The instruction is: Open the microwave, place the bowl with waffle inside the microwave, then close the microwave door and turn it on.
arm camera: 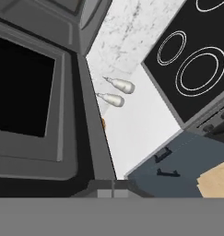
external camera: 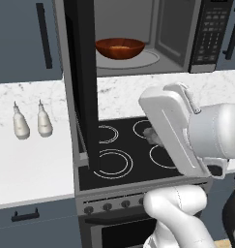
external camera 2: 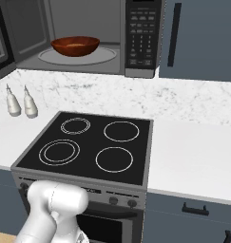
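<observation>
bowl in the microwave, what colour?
Glossy reddish-brown bowl, sitting on the microwave turntable; clearest in the right base view.

Arm rises from lower right of left base view, white rounded link low, next link bent across toward left. Hand [external camera: 173, 131] large and near camera, tilted, flat white housing slanting down to right, grey wrist joint behind it at right edge. Right base view: white elbow link [external camera 2: 55, 209] at lower left, low in frame. Hand view: gripper [arm camera: 113, 190] with two dark fingertips pressed together at bottom centre, jaws closed, nothing between them.
</observation>
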Robot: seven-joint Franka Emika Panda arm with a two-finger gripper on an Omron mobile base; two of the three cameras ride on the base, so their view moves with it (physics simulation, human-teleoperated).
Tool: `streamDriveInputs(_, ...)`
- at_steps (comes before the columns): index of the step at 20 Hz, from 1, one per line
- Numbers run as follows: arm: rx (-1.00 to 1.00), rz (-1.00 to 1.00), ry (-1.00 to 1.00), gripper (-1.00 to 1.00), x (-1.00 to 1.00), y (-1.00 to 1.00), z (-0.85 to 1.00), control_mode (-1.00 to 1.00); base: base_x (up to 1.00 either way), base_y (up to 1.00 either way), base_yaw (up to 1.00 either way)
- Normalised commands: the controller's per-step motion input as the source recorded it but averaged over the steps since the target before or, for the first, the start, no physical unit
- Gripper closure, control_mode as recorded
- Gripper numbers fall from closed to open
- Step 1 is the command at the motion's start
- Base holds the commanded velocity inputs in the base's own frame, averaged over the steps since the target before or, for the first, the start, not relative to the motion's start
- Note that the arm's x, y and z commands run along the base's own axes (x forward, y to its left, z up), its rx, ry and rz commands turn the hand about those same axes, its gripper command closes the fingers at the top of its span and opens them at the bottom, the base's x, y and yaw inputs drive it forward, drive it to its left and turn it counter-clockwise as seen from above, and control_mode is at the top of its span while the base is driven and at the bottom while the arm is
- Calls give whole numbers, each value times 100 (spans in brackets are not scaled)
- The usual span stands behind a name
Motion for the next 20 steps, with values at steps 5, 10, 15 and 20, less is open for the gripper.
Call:
streamDriveInputs(5, -1, -4, -11, 100, -42, 40, 0, -100, 0, 0, 0)
streamDriveInputs(10, -10, -15, -26, 100, -6, 34, 0, -100, 0, 0, 0)
streamDriveInputs(15, -9, -17, -28, 100, -2, 22, 0, -100, 0, 0, 0)
streamDriveInputs(20, -9, -17, -23, 100, 6, 35, -8, -100, 0, 0, 0)
